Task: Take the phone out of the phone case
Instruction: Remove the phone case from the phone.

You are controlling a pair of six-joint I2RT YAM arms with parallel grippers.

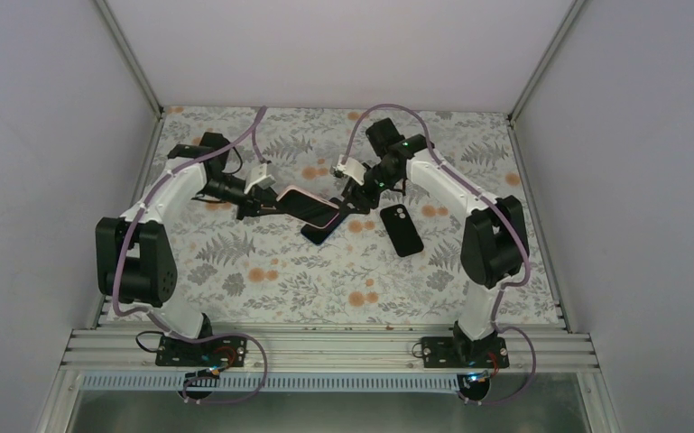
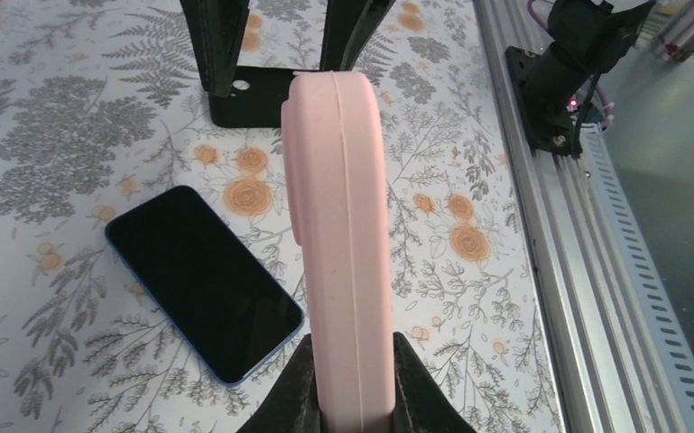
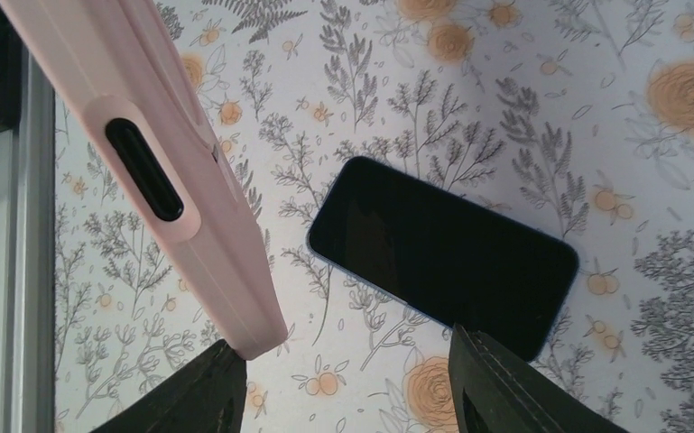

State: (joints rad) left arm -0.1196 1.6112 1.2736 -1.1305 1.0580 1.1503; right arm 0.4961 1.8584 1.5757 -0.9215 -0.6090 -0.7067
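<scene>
My left gripper [image 2: 352, 365] is shut on the salmon-pink phone case [image 2: 338, 225], pinching its near end and holding it on edge above the table. In the top view the phone case [image 1: 311, 206] hangs between both grippers. The phone [image 2: 203, 280], black with a glossy screen and a bluish rim, lies flat on the cloth below, apart from the case. My right gripper [image 3: 352, 383] is open. Its left finger [image 3: 208, 388] sits right at the far corner of the phone case [image 3: 171, 162], whose port slot faces that camera. The phone [image 3: 442, 257] shows between the right gripper's fingers.
A black case with a camera cut-out [image 1: 402, 230] lies flat on the floral cloth [image 1: 262, 271], right of the phone. Aluminium rails [image 1: 325, 347] run along the near edge by the arm bases. White walls close in the sides and back.
</scene>
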